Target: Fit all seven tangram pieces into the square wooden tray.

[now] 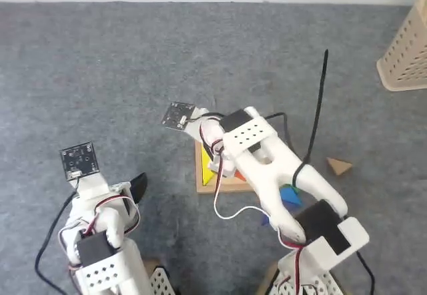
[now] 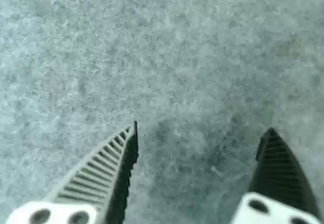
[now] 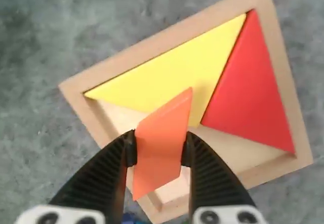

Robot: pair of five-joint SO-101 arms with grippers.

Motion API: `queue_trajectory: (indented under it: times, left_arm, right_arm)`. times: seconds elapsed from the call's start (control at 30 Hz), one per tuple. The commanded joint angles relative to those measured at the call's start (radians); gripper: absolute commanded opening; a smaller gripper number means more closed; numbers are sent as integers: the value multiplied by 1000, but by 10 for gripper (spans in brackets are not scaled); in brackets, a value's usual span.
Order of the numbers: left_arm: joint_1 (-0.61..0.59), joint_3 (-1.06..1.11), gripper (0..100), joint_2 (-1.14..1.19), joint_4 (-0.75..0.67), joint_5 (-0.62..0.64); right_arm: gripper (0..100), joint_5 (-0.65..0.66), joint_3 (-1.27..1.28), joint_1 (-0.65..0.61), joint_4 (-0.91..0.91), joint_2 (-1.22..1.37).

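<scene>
Right arm out over the square wooden tray. Right gripper is clenched on the orange parallelogram, one finger on each long edge. The piece hangs above the tray's open, bare-wood part, and its far corner overlaps the edge of the yellow triangle.

Yellow triangle and red triangle lie flat in the tray, sharing one edge. By my count that is two seated and one in the claw, so the task looks less than half done.

Left gripper hangs over bare grey carpet, jaws spread, holding nothing, well apart from the tray.

Loose on the carpet: a tan triangle off to the side of the right arm and a blue piece partly under that arm.

Risks, as I judge them:
- Let go here, the orange corner likely lands on the yellow triangle and the piece sits propped, not flat.
- Pushed down while skewed, it could catch the rim or shove the yellow and red pieces out of line.
- A parallelogram may fit in only one orientation, and from here I cannot tell whether this one matches the gap.
- The blue piece is near the right arm's base, so a low swing could sweep it away.
</scene>
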Motion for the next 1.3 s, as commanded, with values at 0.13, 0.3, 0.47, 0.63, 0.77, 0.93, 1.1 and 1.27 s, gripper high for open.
queue_trajectory:
  times: [0.13,0.3,0.47,0.63,0.77,0.93,1.1,1.27]
  left_arm:
    - [2,-13,354,-12,-2,-2]
    - [2,-13,354,-12,-2,-2]
    - [2,-13,354,-12,-2,-2]
    - [2,-13,354,-12,-2,-2]
    - [2,-13,354,-12,-2,-2]
    - [2,-13,354,-12,-2,-2]
    - [2,-13,354,-12,-2,-2]
    - [2,-13,354,-12,-2,-2]
  right_arm:
    - [46,-316,-80,176,-68,-47]
    - [46,-473,-176,292,-73,71]
    - [46,-551,-241,297,-65,166]
    - [55,-560,-245,297,-68,179]
    - [149,-562,-245,297,-58,186]
    - [212,-560,-245,291,-56,186]
    - [212,-555,-245,291,-58,177]
    - [191,-560,-236,300,-54,124]
